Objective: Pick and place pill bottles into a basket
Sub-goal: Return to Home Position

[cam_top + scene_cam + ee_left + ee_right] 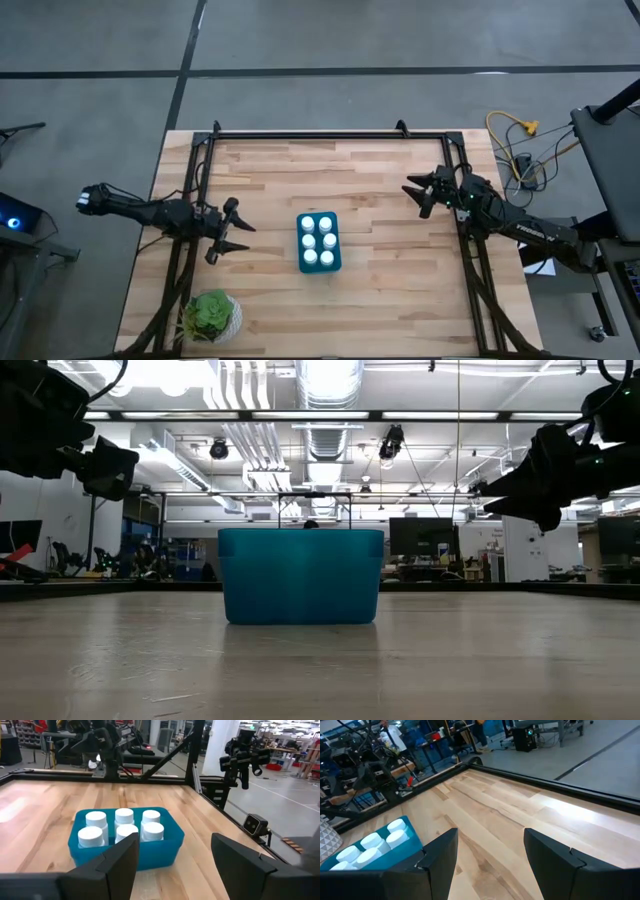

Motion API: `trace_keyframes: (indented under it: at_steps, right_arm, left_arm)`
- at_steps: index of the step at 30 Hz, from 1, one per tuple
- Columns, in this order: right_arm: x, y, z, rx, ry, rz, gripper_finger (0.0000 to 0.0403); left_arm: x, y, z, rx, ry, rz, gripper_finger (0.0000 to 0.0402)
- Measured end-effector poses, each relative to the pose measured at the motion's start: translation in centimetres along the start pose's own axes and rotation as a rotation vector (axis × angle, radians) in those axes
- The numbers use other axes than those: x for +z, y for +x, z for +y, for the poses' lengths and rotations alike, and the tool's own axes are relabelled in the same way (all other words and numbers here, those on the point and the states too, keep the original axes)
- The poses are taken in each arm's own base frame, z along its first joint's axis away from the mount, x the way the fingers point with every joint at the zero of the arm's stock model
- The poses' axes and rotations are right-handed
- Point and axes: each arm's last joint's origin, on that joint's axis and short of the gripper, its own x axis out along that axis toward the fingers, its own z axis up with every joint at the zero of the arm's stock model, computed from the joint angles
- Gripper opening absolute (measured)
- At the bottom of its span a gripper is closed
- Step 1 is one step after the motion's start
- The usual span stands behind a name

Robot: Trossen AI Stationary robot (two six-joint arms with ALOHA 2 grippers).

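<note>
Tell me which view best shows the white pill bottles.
High view: all six small white pill bottles count cleanly inside the teal rectangular bin. Left wrist shows six obliquely; right wrist only some; low view just the bin's wall.

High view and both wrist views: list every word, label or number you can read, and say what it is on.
Nothing can be read.
White lettering on the right arm: too small to read.
On the pill bottles and the basket: no label or print shows.

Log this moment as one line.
bottles: six in bin | left tool: open, left of bin | right tool: open, right of bin
</note>
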Motion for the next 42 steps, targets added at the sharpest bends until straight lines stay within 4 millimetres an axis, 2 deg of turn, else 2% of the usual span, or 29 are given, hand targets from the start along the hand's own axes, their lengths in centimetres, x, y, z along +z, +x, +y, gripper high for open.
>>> trace_keyframes:
  at_steps: [36,42]
  right_arm:
    - [-0.01,0.0,0.0,0.0,0.0,0.0,0.0219]
    - [-0.03,-0.25,0.99,0.08,-0.015,-0.016,0.0219]
  left_arm:
    - [0.07,0.0,0.0,-0.001,0.0,-0.007,0.0231]
    - [0.05,0.0,0.0,0.0,0.0,-0.007,0.0231]
